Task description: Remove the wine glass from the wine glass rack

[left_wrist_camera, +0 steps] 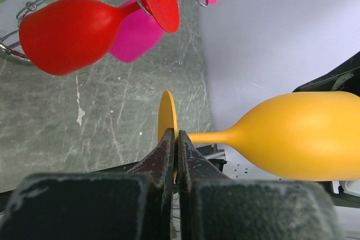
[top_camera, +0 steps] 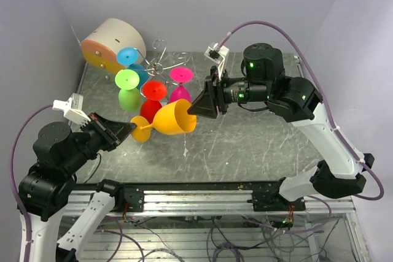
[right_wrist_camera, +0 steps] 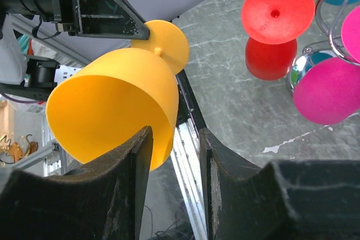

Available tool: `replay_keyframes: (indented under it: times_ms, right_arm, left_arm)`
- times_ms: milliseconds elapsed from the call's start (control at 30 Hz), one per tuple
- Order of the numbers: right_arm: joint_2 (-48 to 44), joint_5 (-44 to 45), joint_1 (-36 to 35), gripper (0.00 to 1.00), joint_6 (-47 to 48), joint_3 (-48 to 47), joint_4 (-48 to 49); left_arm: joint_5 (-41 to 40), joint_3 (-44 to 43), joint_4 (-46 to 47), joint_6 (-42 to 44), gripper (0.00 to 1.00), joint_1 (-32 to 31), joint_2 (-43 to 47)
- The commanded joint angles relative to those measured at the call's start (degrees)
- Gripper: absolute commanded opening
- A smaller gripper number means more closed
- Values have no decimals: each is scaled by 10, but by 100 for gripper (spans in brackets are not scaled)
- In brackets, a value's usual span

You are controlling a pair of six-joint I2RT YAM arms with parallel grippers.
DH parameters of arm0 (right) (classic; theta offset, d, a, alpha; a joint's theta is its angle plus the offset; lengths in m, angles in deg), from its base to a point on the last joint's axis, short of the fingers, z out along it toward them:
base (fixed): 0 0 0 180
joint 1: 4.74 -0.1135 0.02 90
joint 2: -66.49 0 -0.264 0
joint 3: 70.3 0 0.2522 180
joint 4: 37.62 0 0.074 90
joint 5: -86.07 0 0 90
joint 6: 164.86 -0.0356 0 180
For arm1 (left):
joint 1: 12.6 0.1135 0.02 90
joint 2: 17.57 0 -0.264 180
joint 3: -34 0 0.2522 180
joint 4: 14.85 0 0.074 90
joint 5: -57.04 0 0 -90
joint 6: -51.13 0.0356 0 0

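My left claw (left_wrist_camera: 176,139) was clamped on the orange wine glass (top_camera: 174,118) foot. My right claw (right_wrist_camera: 175,134) was apart, straddling the bowl rim. The glass was clear of the wine glass rack (top_camera: 158,65). Looked like handover; next needed one claw clear, then set-down.

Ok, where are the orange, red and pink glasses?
orange glass (top_camera: 175,118): top view, its bowl.
red glass (left_wrist_camera: 64,35): left wrist view, its bowl.
pink glass (right_wrist_camera: 329,91): right wrist view, its bowl.

- yellow glass (top_camera: 175,118): smooth, matt, plastic-looking
- red glass (left_wrist_camera: 67,35): same matt skin, soft sheen
- rack (top_camera: 158,65): bright polished metal wire
- table (top_camera: 258,139): grey stone-look top, scratched, faint gloss
- right fingers (right_wrist_camera: 126,195): black, rough, scuffed grey
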Motion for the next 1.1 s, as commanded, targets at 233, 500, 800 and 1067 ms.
replay_keyframes:
  times_ms: [233, 500, 800, 1067]
  right_arm:
    - [15, -17, -17, 15, -11, 8, 35]
    - [-1, 72, -17, 0, -17, -15, 30]
    - [-45, 334, -17, 0, 0, -123, 14]
    - [-4, 701, -13, 0, 104, -165, 24]
  left_arm:
    - [6, -5, 34, 1, 7, -3, -5]
    - [-9, -11, 14, 6, 30, -3, -3]
    - [-33, -3, -11, 5, 61, -2, 14]
    - [-27, 0, -14, 0, 58, -3, 23]
